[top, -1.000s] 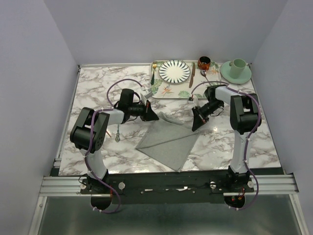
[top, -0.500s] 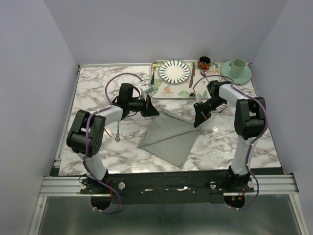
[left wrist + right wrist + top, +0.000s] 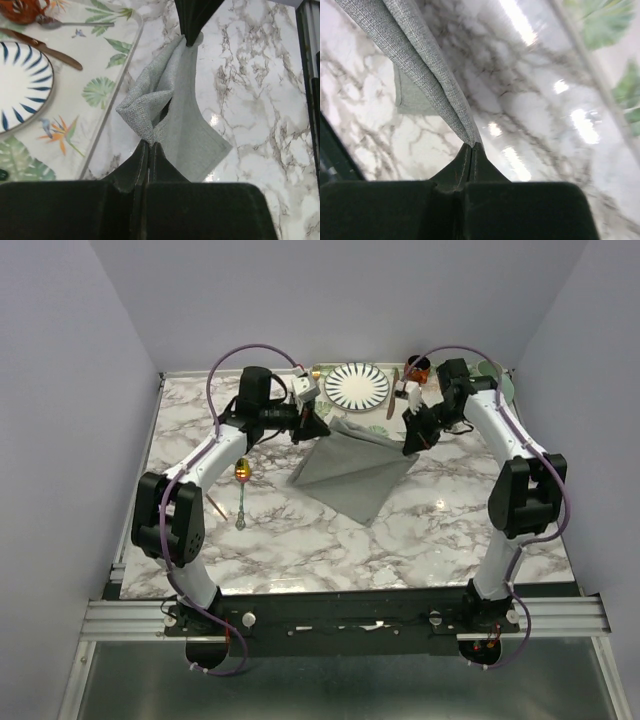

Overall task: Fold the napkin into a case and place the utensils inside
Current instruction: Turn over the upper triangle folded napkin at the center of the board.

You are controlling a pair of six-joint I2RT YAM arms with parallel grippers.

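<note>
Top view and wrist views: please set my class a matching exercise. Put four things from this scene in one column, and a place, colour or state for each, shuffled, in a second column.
Things
1. napkin
2. plate
3. spoon
4. knife

Descriptions
A. brown handle
B. pinched by the left tool and the right tool
C. lying on the bare table, left of the grey cloth
D. white with dark blue stripes

Right pairs: 1-B, 2-D, 3-C, 4-A
</note>
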